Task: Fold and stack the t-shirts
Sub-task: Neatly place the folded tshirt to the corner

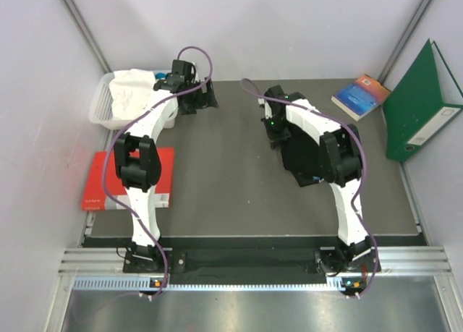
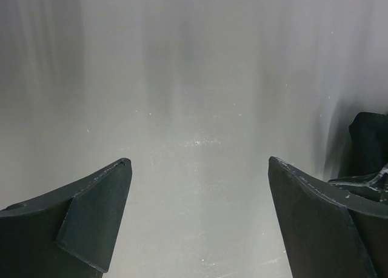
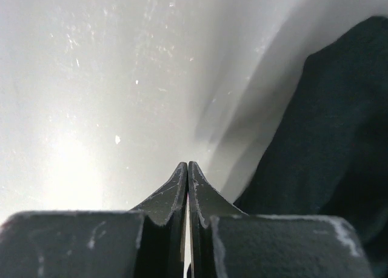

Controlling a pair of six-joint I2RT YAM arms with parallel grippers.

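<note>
Open mat point(image 1: 231, 180) midway, black t-shirt point(image 1: 298, 162) right, basket point(image 1: 98, 109) far left

1. A robotics lab cell, plainly. Two white-and-black arms, the left arm point(image 1: 141, 166) and the right arm point(image 1: 336, 158), stood bolted side by side on an aluminium rail point(image 1: 253, 263) at the near edge of the desk point(image 1: 231, 187).
2. Purple cables point(image 1: 189, 51) looped in the open along both arms, and small green lights glowed on the right one.
3. Bare white partition walls point(image 1: 289, 28) and slanting metal frame posts point(image 1: 81, 24) boxed the desk in on three sides.
4. The desk top itself was plain dark grey.
5. And the office clutter at the edges: a green lever-arch binder point(image 1: 419, 108) leaned on the right wall, with a blue book point(image 1: 359, 97) just beside it. A red book point(image 1: 98, 184) lay at the left, and a white plastic basket point(image 1: 101, 108) sat in the far left corner.
</note>
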